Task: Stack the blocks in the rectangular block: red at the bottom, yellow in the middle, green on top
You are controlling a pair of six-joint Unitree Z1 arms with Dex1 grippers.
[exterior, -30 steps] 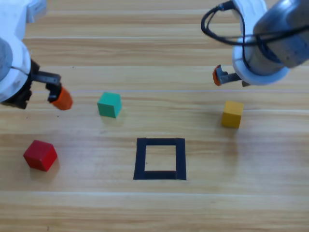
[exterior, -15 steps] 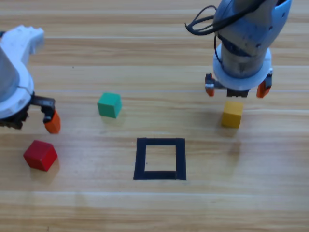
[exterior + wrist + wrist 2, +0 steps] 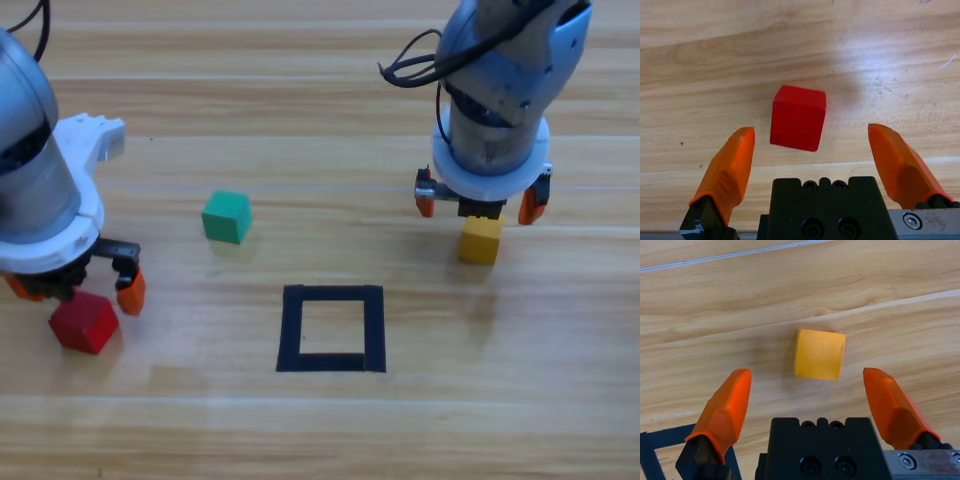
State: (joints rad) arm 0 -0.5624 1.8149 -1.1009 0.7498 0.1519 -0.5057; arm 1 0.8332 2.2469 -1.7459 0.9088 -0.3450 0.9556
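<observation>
The red cube [image 3: 84,322] lies at the table's left; my left gripper [image 3: 72,288] hangs open just above it, jaws straddling it without touching. In the left wrist view the red cube [image 3: 798,117] sits between the spread orange jaws of that gripper [image 3: 811,145]. The yellow cube [image 3: 481,239] rests at the right, and my right gripper [image 3: 476,203] hovers open over its far side. The right wrist view shows the yellow cube [image 3: 819,354] ahead of the gripper [image 3: 807,385], between wide jaws. The green cube [image 3: 226,216] stands alone left of centre. The black tape square [image 3: 332,328] holds only bare wood.
A corner of the tape square [image 3: 650,450] shows at the lower left of the right wrist view. Bare wooden table [image 3: 330,430] stretches along the near edge and between the cubes.
Both arms have swung inward and down. The left gripper moved from beside the green cube to over the red cube. The right gripper turned and came down over the yellow cube.
</observation>
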